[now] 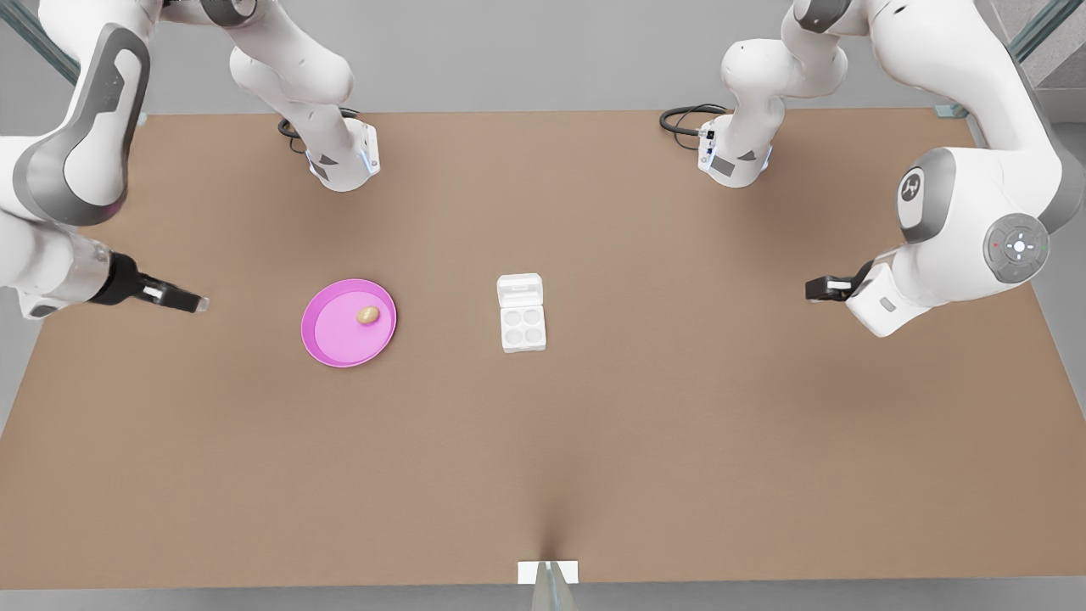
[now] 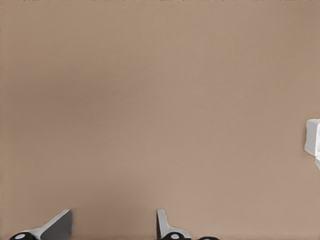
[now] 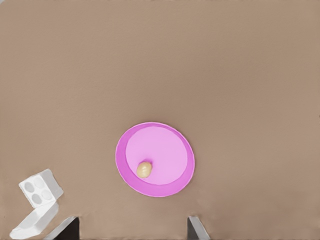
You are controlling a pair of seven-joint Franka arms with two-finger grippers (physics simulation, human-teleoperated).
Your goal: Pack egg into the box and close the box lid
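A tan-brown egg (image 1: 367, 316) (image 3: 144, 169) lies on a round pink plate (image 1: 335, 344) (image 3: 167, 147). To the front view's right of the plate stands the white box (image 1: 522, 328) (image 3: 41, 189), its four cups bare. The box lid (image 1: 519, 290) (image 3: 31, 223) is folded back, open. My right gripper (image 1: 191, 301) (image 3: 132, 229) hovers at the front view's left, short of the plate, open and holding nothing. My left gripper (image 1: 814, 288) (image 2: 112, 227) waits far off at the front view's right, open, with an edge of the box (image 2: 313, 137) in its wrist view.
The brown table (image 1: 543, 458) stretches wide around the plate and box. Two arm bases (image 1: 344, 161) (image 1: 734, 157) with black cables stand near the back edge. A small white marker (image 1: 547, 571) sits at the front edge.
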